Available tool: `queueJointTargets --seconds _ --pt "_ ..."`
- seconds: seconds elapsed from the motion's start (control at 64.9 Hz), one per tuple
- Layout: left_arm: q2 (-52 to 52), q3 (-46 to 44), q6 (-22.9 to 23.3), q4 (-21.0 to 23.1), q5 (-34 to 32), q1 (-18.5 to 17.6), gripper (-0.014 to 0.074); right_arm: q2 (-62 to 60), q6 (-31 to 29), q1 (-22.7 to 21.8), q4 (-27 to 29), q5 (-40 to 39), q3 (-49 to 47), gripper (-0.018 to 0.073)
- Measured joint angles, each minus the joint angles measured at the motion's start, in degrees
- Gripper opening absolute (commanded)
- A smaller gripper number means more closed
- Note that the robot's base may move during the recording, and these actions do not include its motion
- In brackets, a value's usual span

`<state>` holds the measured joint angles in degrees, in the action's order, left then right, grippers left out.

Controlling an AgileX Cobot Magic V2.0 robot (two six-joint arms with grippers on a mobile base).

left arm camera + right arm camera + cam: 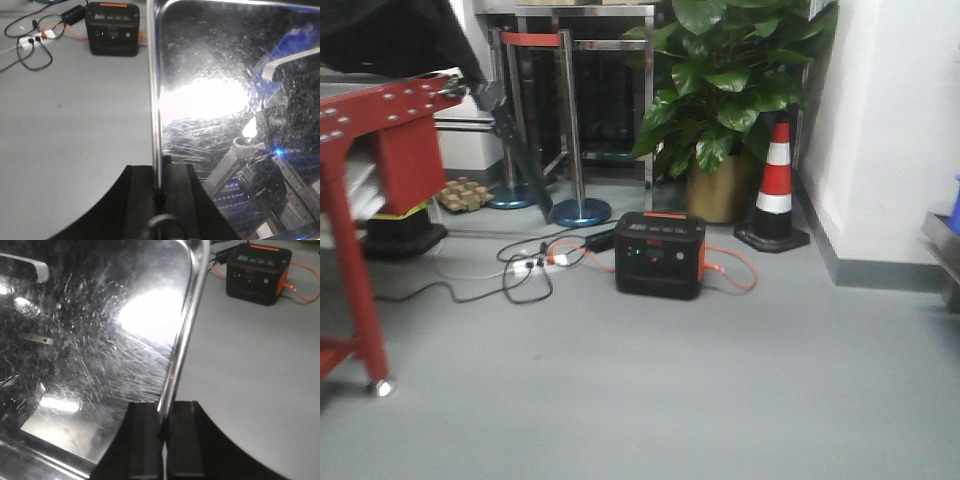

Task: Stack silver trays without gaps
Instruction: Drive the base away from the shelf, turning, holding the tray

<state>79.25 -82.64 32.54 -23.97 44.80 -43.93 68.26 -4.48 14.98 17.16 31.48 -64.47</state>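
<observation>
In the left wrist view a scratched, shiny silver tray [210, 100] fills the right side. Its thin left rim [155, 100] runs down into my left gripper [159, 187], which is shut on it. The right wrist view shows a silver tray [100, 340] on the left, with its right rim [186, 325] pinched in my shut right gripper [164, 425]. I cannot tell whether both views show one tray. Grey floor lies beyond both rims. Neither a tray nor a gripper shows in the front view.
A black and orange power station [660, 255] sits on the floor with cables [525, 270] beside it. There is a red metal frame [360, 200] at the left, and a traffic cone [776, 185], a potted plant [725, 90] and stanchion posts [570, 120] behind.
</observation>
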Motion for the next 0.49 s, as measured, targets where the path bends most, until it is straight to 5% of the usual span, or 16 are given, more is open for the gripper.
queueJointTargets --seconds 0.493 --pt "0.1 0.0 0.0 -1.8 -0.7 0.0 -0.0020 0.5 0.0 0.1 0.1 -1.1 0.0 -0.0067"
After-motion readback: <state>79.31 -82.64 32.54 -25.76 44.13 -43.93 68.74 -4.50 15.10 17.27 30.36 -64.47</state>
